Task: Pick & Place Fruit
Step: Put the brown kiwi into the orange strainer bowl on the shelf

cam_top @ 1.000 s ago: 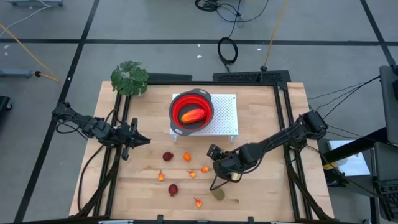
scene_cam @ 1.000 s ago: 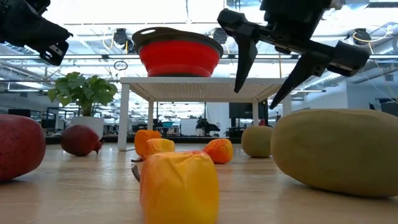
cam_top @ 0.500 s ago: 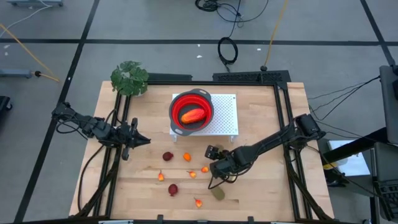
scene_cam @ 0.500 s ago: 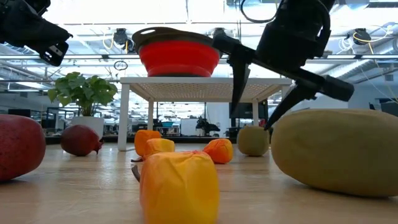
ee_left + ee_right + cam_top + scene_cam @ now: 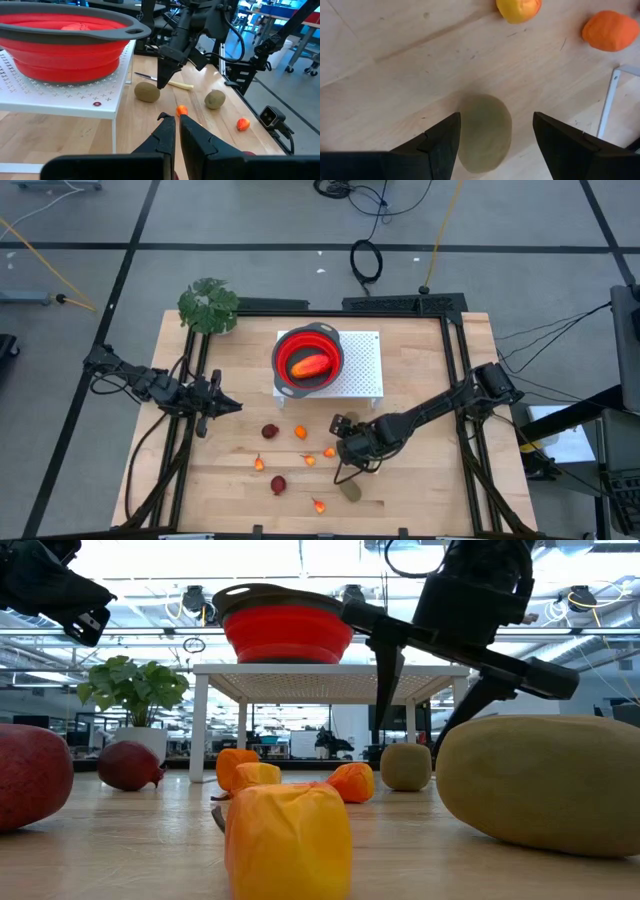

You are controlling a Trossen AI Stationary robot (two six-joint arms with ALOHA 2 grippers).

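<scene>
The right wrist view's lower edge lies just below the olive-brown oval fruit (image 5: 485, 132).

A red bowl (image 5: 308, 358) with a grey rim sits on a small white stand (image 5: 362, 370) full of tiny holes, near the back of the wooden table (image 5: 420, 490). A green leafy plant (image 5: 208, 305) stands at one back corner. A thin knife (image 5: 165, 81) with a pale handle lies flat on the wood beside the stand
</scene>
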